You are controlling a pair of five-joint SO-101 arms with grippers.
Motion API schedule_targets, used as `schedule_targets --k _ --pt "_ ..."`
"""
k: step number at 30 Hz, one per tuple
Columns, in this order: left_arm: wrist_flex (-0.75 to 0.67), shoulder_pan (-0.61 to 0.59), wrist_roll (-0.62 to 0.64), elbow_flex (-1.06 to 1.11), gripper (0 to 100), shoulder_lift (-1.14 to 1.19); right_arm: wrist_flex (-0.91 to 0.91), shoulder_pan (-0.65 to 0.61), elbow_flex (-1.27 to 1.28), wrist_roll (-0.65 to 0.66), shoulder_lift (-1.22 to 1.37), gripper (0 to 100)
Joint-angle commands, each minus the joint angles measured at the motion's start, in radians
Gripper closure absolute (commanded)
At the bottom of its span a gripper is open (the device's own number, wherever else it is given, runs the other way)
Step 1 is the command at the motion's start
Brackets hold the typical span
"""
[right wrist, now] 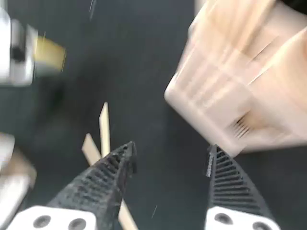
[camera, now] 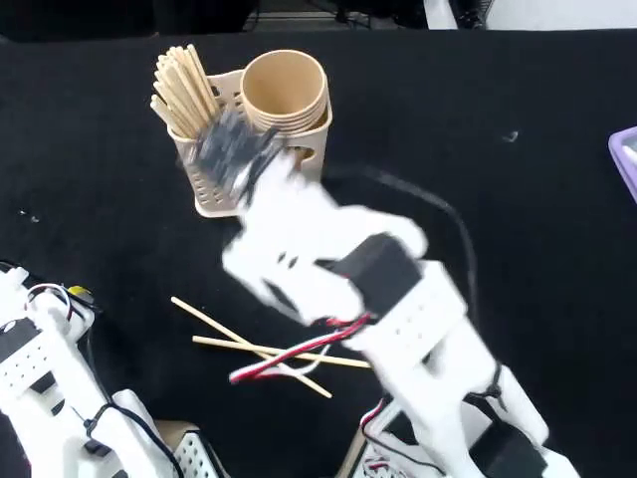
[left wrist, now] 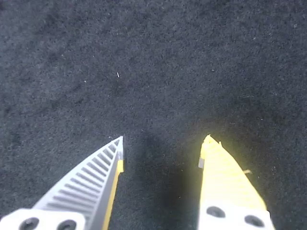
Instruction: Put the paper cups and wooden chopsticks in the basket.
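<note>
Chopsticks (camera: 229, 345) lying flat, crossed, basket (camera: 214, 199) upright

Overhead and close right-wrist views share the basket (camera: 211, 197).

Even, bright light — soft shadow under left gripper (left wrist: 163, 143).
</note>
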Motion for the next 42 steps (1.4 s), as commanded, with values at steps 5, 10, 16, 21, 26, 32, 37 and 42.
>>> schedule_targets --k 5,10,16,21,26,32,37,42 --pt "-0.012 0.010 0.002 -0.051 74 -0.012 -0.453 -0.173 0.748 -0.002 -0.036 76.8" --pt "-0.012 0.010 0.002 -0.050 74 -0.011 -0.563 -0.239 0.805 -0.003 0.058 76.6" --pt "-0.012 0.008 0.002 -0.050 74 -0.011 -0.615 -0.299 0.740 -0.009 0.242 72.7" --pt "-0.011 0.005 0.002 -0.050 74 -0.011 -0.689 -0.221 0.674 0.000 0.381 72.7" --pt "-0.011 0.005 0.002 -0.050 74 -0.011 -0.628 -0.209 0.608 0.000 0.446 80.4" --pt "-0.009 0.004 0.002 -0.050 74 -0.012 -0.615 -0.203 0.608 0.000 0.407 99.2" --pt "-0.008 0.004 0.002 -0.050 74 -0.012 -0.499 -0.140 0.578 0.043 0.203 98.8" --pt "-0.009 0.004 0.002 -0.050 74 -0.012 -0.420 -0.028 0.532 0.091 -0.065 98.8"
